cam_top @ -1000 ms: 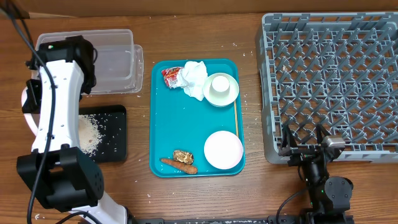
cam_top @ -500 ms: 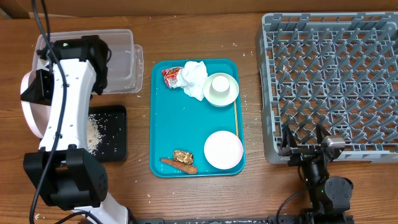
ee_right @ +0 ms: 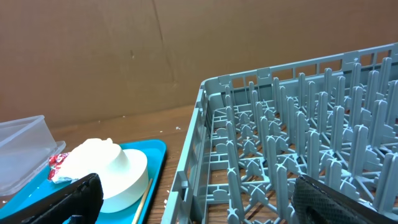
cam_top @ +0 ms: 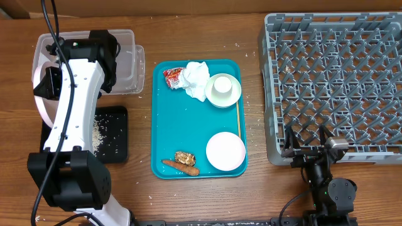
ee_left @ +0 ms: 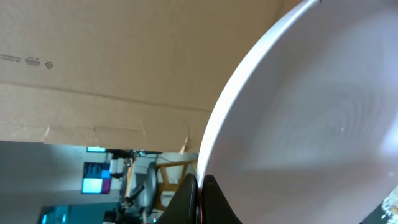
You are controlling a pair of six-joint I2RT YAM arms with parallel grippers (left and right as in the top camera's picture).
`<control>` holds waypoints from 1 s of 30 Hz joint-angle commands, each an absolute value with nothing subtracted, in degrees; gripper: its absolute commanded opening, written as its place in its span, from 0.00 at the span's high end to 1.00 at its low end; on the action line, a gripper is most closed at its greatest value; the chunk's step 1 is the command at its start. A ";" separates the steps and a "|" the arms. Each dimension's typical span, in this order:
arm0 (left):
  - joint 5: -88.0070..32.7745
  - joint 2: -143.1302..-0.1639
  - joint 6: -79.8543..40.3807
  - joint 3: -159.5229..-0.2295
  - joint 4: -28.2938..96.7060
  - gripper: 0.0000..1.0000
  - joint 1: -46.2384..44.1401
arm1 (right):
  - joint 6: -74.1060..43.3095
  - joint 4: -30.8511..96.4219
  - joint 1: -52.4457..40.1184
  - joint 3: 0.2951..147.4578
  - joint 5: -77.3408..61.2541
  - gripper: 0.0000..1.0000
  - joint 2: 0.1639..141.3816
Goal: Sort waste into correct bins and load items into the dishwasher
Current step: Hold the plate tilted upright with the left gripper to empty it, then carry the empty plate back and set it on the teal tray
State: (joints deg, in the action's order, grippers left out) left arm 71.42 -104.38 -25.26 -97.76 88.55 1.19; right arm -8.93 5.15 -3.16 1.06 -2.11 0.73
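**Overhead.** The left arm point(cam_top: 75, 94) reaches over the clear tub point(cam_top: 122, 63) at the bench's point(cam_top: 141, 188) far left corner. It carries a white plate point(cam_top: 39, 107) on edge, above the left end of the black tray point(cam_top: 116, 147), where loose rice point(cam_top: 97, 132) lies. The fingers show gripping the plate's left rim in this view.

The teal tray point(cam_top: 169, 125) sits mid-bench. At its far end a red wrapper point(cam_top: 172, 76) touches a crumpled napkin point(cam_top: 198, 78), which touches an upturned cup point(cam_top: 223, 89). A chopstick point(cam_top: 238, 122) lies along the right rim. A white bowl point(cam_top: 225, 151) sits at the near right. A carrot point(cam_top: 180, 167) and a brown scrap point(cam_top: 184, 157) lie together at the near edge.

The grey rack point(cam_top: 333, 75) fills the right side. The right fingers point(cam_top: 288, 143) rest at its near left corner, spread apart and holding nothing.

**Left wrist.** The left fingers point(ee_left: 217, 206) are clenched on the plate's point(ee_left: 311, 124) rim at the bottom of the frame. The plate's bare face fills the right half, with cardboard point(ee_left: 112, 62) behind it.

**Right wrist.** The right fingers point(ee_right: 62, 199) sit at the two lower corners, wide apart with nothing between them. The rack point(ee_right: 298, 143) stands ahead on the right. The tray point(ee_right: 152, 149), cup point(ee_right: 121, 174), wrapper point(ee_right: 57, 162) and tub point(ee_right: 22, 149) show on the left.
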 commanded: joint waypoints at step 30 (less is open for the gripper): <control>24.47 -99.53 -4.32 -99.31 77.21 0.96 0.71 | -8.54 4.75 -3.53 0.47 -1.58 0.00 0.16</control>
